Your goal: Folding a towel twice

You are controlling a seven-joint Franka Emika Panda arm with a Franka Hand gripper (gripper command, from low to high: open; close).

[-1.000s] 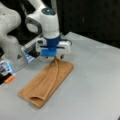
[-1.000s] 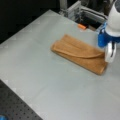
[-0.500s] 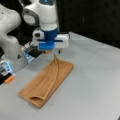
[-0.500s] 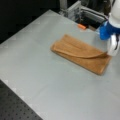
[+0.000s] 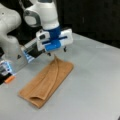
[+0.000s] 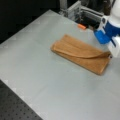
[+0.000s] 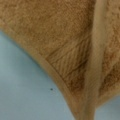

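Grey tabletop [image 5: 100, 82] is seen in both front views, and on it the towel [image 5: 47, 82] is laid as a long folded strip, running from a front view's lower left up toward its middle. In a front view the towel [image 6: 77, 53] stretches from the table's middle toward the right. One end corner is drawn up into a small peak, lifted off the layer below, while the rest lies flat. Just above that peak the gripper [image 5: 57, 51] is held, its white and blue body over the towel's far end. The raised corner is below the open fingers. In the wrist view the towel's hemmed edge [image 7: 91, 62] and ribbed band are seen close up above the table.
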